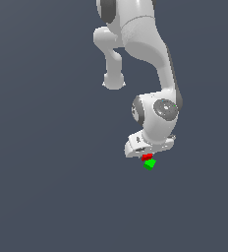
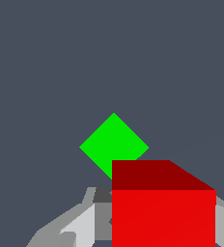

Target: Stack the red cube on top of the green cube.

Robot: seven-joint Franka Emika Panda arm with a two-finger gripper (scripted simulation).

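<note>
Gripper (image 1: 146,156) fingers clamped on the red cube (image 2: 163,212), held just above the green cube (image 2: 111,144) on the plain grey floor (image 1: 42,187), far from any visible edge; lift apparently done, lowering, alignment and release left.

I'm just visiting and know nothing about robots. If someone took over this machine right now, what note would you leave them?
Gripper: shut on the red cube, held between the fingers.
Green cube: on the floor, just below the red cube; the wrist view shows the red one overlapping only one of its corners.
Done: red cube picked up and brought over.
Left: line it up over the green cube, lower it, release.
</note>
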